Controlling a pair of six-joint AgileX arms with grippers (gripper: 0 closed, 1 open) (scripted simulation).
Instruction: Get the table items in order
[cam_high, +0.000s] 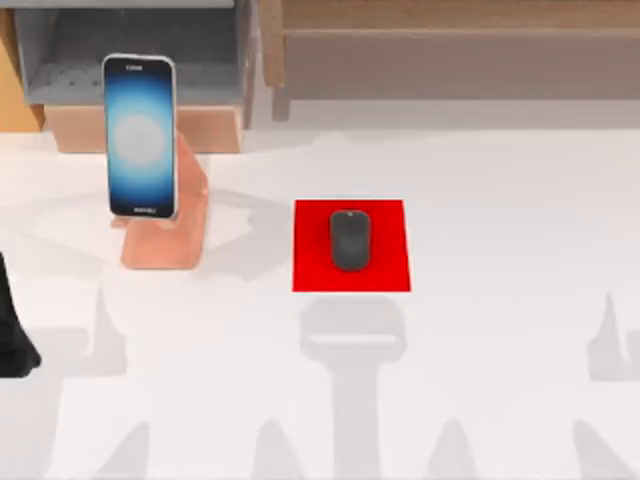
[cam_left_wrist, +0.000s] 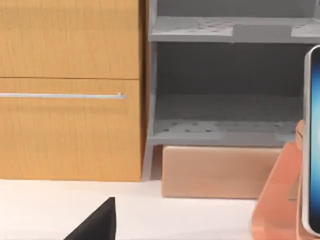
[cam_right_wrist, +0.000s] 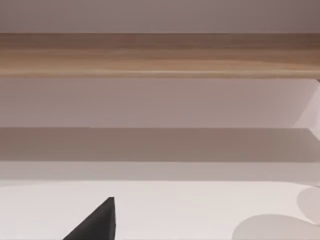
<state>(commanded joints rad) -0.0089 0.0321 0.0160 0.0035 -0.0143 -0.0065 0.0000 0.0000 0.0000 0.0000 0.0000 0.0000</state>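
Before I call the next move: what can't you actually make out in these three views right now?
- Left claw: a dark tip cut off by the left wrist view's edge; open or shut unclear.
- Right claw: the same, in the right wrist view.
- Smartphone: in the top view it covers the top of the phone stand, hiding its seating.
- Mouse on the red mat: buttons too small.

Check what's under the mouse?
The mouse lies on a red mat, near its middle, on the white table. The mat surface directly beneath the mouse is covered, so anything there cannot be seen.
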